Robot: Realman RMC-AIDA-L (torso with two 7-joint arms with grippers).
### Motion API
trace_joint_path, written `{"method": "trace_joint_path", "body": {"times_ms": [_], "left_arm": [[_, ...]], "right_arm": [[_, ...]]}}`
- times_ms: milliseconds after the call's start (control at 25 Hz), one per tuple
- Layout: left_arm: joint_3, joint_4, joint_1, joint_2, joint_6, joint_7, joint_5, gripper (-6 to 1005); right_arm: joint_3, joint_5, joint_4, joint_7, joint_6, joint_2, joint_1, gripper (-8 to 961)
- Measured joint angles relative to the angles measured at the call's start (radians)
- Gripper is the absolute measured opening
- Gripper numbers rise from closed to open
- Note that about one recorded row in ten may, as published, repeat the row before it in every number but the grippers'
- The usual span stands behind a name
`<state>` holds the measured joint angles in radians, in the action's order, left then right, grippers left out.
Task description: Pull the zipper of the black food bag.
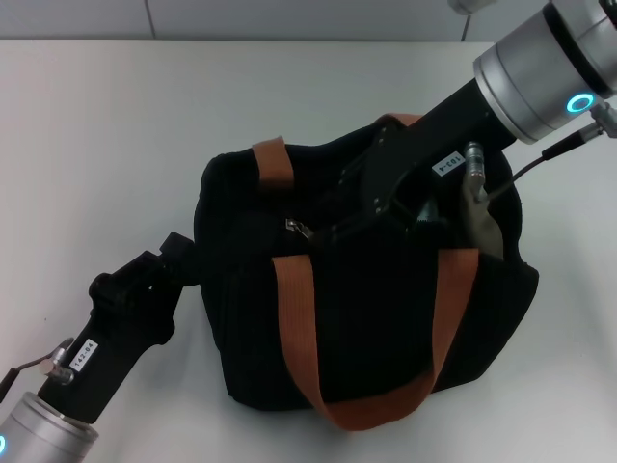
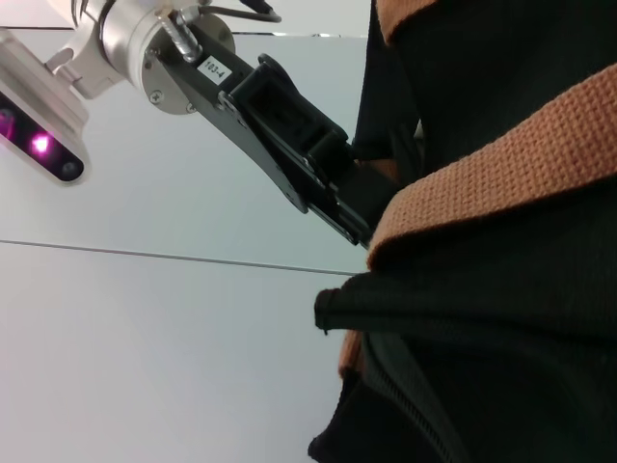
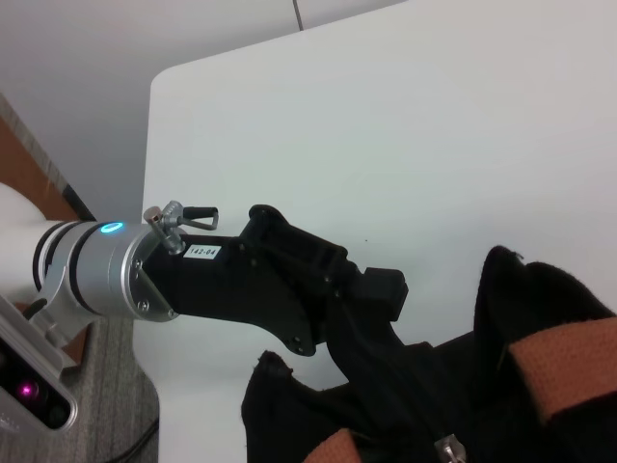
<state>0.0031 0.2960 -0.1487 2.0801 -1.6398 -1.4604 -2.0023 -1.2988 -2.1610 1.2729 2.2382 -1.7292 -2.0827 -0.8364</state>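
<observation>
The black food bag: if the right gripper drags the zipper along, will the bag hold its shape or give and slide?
The black food bag is soft fabric with a sagging top edge, so it will likely buckle. It sits on a smooth white table, so it may slide; the left gripper against its end should brace it. The right gripper is at the zipper.

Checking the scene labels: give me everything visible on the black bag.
The bag is a boxy black fabric tote standing on the white table, slightly slumped. Two rust-orange webbing handles: one loops down its near side, the other crosses the top behind. A silver zipper sits on the top seam toward the robot's left end. The right gripper reaches across the top, its tips just beside the zipper. The left gripper presses against the bag's left end. No lining shows.
</observation>
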Motion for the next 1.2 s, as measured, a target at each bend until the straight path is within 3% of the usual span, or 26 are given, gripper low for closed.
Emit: {"method": "trace_joint_path", "body": {"times_ms": [920, 1000, 1200], "left_arm": [[0.001, -0.002, 0.002, 0.000, -0.010, -0.003, -0.001, 21], [0.002, -0.003, 0.002, 0.000, -0.013, -0.003, -0.002, 21], [0.002, -0.009, 0.006, 0.000, -0.025, -0.003, -0.015, 21]], "right_arm": [[-0.089, -0.034, -0.106, 0.027, 0.123, -0.003, -0.019, 372], [-0.092, -0.042, -0.105, 0.032, 0.129, -0.002, -0.019, 168], [-0.079, -0.041, -0.098, 0.037, 0.130, -0.001, -0.019, 65]]}}
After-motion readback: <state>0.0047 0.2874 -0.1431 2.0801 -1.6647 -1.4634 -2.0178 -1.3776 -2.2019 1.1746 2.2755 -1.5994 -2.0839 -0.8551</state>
